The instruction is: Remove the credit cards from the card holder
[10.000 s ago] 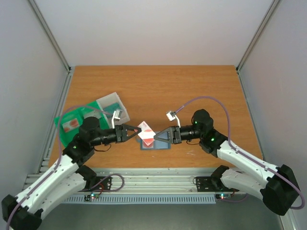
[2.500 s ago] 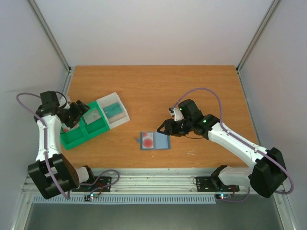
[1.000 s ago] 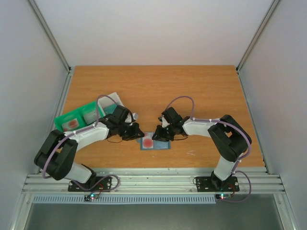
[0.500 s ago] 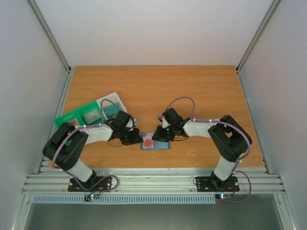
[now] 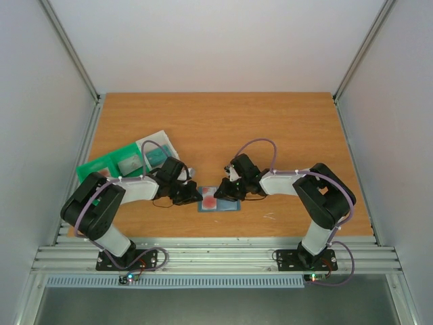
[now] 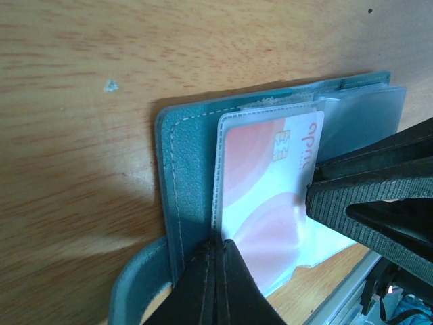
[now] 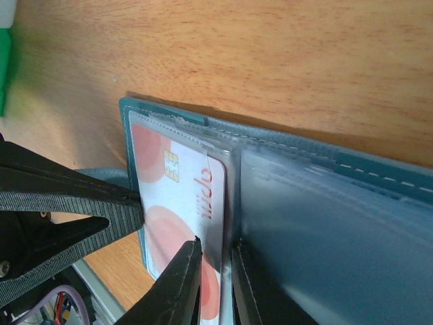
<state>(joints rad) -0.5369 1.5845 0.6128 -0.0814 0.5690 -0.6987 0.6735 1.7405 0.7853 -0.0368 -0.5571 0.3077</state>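
Nearest, at the front edge of a wooden table (image 5: 270, 122), two white robot arms fold low and reach inward toward each other. Between them, just beyond their bases, a slate-blue card holder (image 5: 226, 205) lies open and flat on the wood.

The left gripper (image 5: 196, 196) meets the holder's left side. From its wrist camera, the left gripper (image 6: 218, 247) has its two black fingers pressed fully together. Their tips sit at the outer edge of a credit card (image 6: 264, 189), white with red circles and a gold chip. That card is tucked in a clear sleeve inside the card holder (image 6: 186, 183). Whether the card's edge is pinched between the tips cannot be told.

The right gripper (image 5: 221, 193) comes in from the opposite side. In its own view, the right gripper (image 7: 215, 247) shows fingers nearly closed. They straddle the credit card's (image 7: 183, 196) inner edge beside the card holder's (image 7: 325, 223) fold. A true grip cannot be told.

Farther back on the left, a green tray (image 5: 95, 168) lies beside a clear tray (image 5: 164, 139). A teal card (image 5: 157, 157) lies in the clear tray.
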